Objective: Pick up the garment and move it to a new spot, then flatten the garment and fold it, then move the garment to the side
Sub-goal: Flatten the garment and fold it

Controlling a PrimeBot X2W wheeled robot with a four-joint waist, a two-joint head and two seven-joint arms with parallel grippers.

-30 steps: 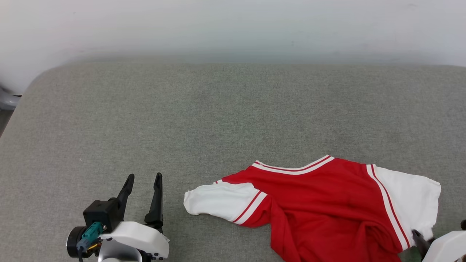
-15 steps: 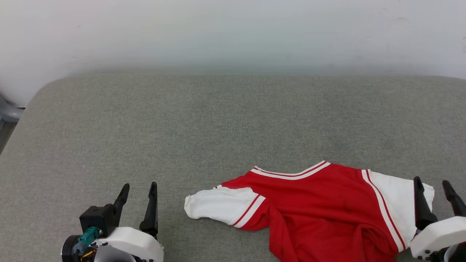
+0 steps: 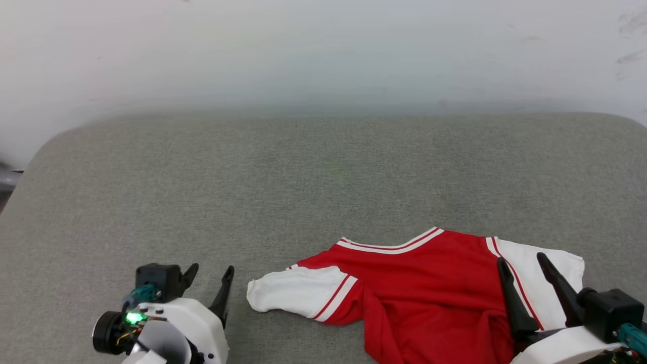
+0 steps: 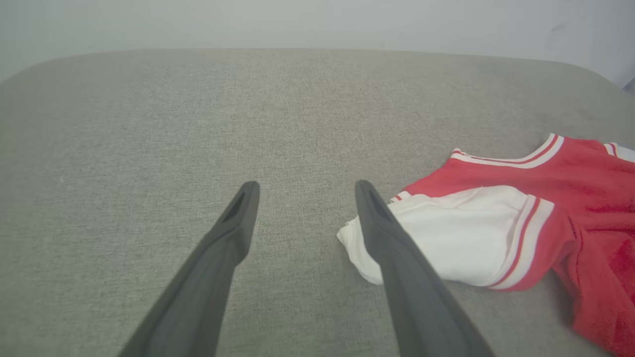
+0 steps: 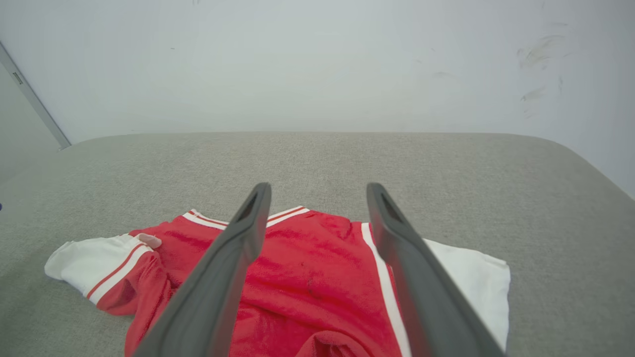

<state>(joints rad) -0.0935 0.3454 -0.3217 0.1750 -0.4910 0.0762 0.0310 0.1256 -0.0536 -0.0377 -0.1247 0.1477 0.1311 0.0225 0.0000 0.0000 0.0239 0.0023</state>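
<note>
**Jersey T-shirt [image 3: 429, 273]: soft, light, rumpled at near right**

Lies on the grey fabric surface [image 3: 303, 192], plain red side up, white red-striped sleeves out either side, lower body bunched. Looks limp and light, likely to drape and stretch; best pinched at shoulder seams or collar trim. Note left tool [image 3: 212, 270] spread apart, empty, just beside the nearer sleeve; right tool [image 3: 520, 259] apart too, poised over the striped shoulder.

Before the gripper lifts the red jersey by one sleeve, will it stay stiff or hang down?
Likely floppy: the red jersey lies creased and bunched on the grey fabric surface. Probably light: the cloth looks thin. It may drag on that weave.
</note>
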